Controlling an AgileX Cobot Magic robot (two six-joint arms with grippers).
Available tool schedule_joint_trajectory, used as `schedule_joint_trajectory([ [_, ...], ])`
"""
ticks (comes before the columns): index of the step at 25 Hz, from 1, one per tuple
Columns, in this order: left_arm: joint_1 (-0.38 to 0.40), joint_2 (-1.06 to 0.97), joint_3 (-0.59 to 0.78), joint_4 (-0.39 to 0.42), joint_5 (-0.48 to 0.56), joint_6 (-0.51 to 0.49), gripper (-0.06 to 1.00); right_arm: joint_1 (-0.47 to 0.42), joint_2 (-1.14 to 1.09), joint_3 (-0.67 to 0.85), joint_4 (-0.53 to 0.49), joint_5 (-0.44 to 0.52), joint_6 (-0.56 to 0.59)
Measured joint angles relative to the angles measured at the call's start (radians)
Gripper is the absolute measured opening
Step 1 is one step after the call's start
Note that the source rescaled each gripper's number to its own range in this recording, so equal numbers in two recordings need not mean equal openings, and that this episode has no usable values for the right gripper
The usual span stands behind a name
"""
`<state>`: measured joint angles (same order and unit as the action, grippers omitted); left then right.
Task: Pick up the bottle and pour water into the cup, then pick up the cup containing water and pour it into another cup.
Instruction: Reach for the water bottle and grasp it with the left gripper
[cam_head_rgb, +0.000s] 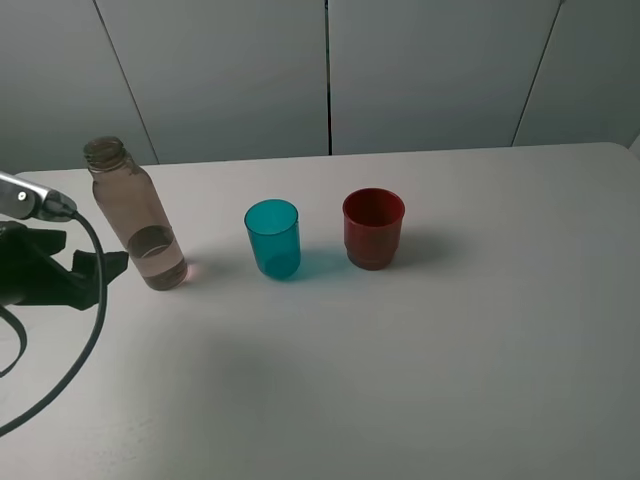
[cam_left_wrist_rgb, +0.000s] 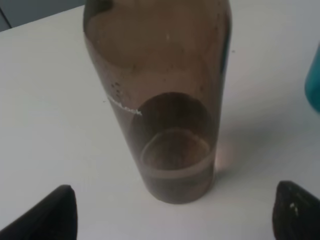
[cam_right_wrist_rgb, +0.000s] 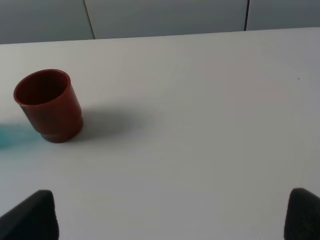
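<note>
- The left fingers (cam_left_wrist_rgb: 50, 217) are spread wide and hold nothing. The bottle stands just ahead of them and is not touched. Closing off-centre or too low could tip it.
- The right fingers (cam_right_wrist_rgb: 30, 217) are also wide apart and empty. That arm is outside the high view.
- The bottle (cam_head_rgb: 135, 215) stands upright and uncapped on the surface (cam_head_rgb: 450, 350), with a little water at the bottom. The left wrist view cuts off its neck.
- The blue cup (cam_head_rgb: 272, 238) stands near it. A hasty tilt could send water past the cup's narrow mouth.
- The red cup (cam_head_rgb: 373, 228) is just beside the blue one, farther from the bottle. Whether either cup holds anything is hard to tell.
</note>
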<state>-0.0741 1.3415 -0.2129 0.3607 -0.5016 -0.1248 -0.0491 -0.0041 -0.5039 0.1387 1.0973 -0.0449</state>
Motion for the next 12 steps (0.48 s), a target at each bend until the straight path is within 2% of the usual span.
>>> schedule_joint_trajectory([
  [7, 0.059, 0.069, 0.0, 0.0, -0.042, 0.0, 0.99, 0.0, 0.0, 0.0, 0.0, 0.0, 0.0],
  [12, 0.064, 0.077, 0.0, 0.0, -0.073, 0.005, 0.99, 0.0, 0.0, 0.0, 0.0, 0.0, 0.0],
])
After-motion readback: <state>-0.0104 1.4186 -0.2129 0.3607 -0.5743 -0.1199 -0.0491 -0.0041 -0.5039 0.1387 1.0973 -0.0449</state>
